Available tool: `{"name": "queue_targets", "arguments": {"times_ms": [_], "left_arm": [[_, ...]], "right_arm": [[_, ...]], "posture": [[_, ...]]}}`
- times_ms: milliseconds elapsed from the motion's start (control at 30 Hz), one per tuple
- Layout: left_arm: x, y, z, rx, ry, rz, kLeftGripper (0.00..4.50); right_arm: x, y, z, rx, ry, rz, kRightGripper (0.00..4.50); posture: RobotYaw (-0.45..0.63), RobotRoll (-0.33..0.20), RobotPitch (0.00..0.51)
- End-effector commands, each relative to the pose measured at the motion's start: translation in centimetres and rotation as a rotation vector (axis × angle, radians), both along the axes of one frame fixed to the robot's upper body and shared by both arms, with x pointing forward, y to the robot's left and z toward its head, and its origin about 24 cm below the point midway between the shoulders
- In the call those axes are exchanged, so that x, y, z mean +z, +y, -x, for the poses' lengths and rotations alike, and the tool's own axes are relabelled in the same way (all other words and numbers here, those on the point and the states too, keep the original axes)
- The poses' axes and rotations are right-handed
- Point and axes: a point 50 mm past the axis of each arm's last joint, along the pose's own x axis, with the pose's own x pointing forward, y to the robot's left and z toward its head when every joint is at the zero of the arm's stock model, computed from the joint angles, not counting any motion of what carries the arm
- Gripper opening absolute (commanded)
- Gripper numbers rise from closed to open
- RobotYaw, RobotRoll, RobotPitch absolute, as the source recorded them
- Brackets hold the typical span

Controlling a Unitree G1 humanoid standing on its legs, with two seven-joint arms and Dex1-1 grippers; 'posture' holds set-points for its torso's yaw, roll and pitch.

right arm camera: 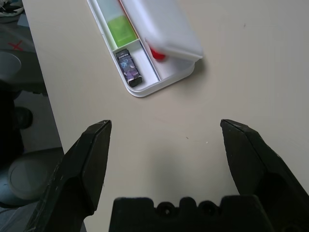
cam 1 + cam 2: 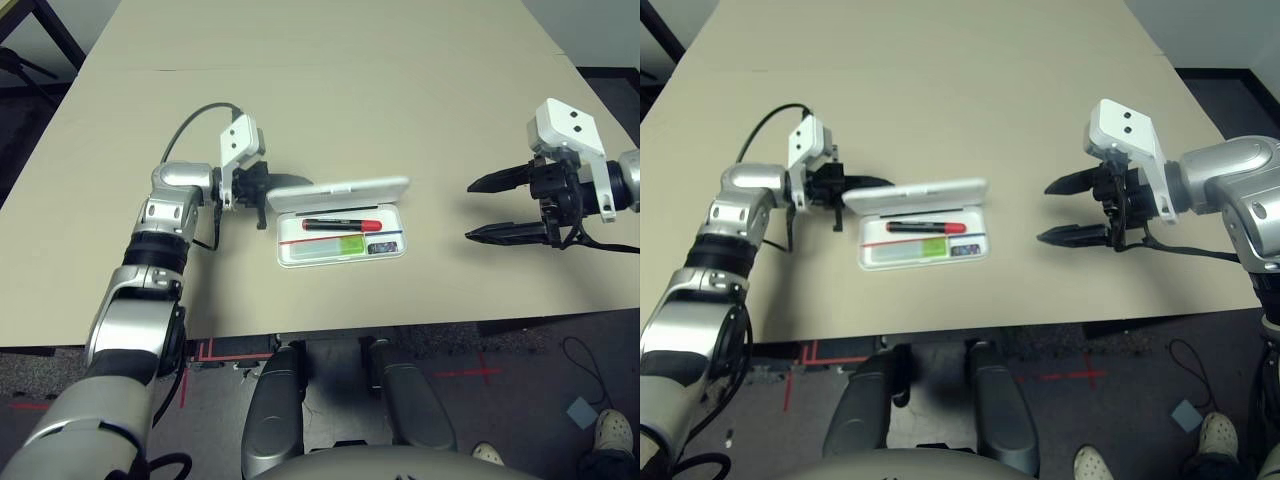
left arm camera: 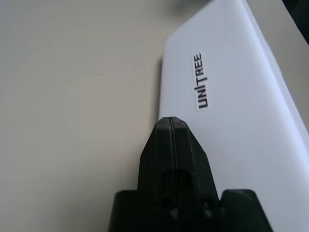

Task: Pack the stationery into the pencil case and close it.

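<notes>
The left tool (image 2: 262, 187) has its two black fingers pressed together, holding nothing. Its tip sits at the outer face of the raised lid (image 2: 340, 193) of the pencil case (image 2: 341, 251), near the lid's left end; whether it actually touches the plastic is hard to tell. The right tool (image 2: 480, 208) hangs well apart to the right of the case, its fingers spread wide and empty above the bare tabletop (image 2: 330, 90).

The pencil case lies near the front middle of the tabletop, lid tilted up on its far edge. Inside lie the black marker with red cap (image 2: 342, 224), the pale highlighter with green cap (image 2: 330, 247) in front of it, and the small grey-purple block (image 2: 382, 246) at the right end.

The left wrist view shows the dark "UNITREE" print (image 3: 201, 81) on the lid's outer face, which the head views do not. The right wrist view shows the block (image 1: 128, 67) in its own small compartment, beside the highlighter's green cap.
</notes>
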Motion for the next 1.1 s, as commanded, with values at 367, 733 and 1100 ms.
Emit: {"name": "queue_targets", "arguments": {"times_ms": [367, 733, 1100], "left_arm": [[-1.4, -1.2, 3.3, -0.100, 0.034, -0.100, 0.03], [-3.0, -1.2, 3.4, -0.067, 0.057, -0.180, 0.03], [-3.2, -1.1, 3.6, 0.019, 0.048, -0.104, 0.03]], "right_arm": [[-0.3, 0.7, -0.5, 0.033, -0.007, 0.012, 4.50], [-0.5, 1.2, -0.8, 0.044, -0.011, 0.015, 4.50], [-0.9, 1.6, -1.1, 0.018, -0.036, -0.019, 4.50]], "posture": [[0.03, 0.000, 0.241], [0.03, 0.000, 0.240], [0.02, 0.000, 0.233]]}}
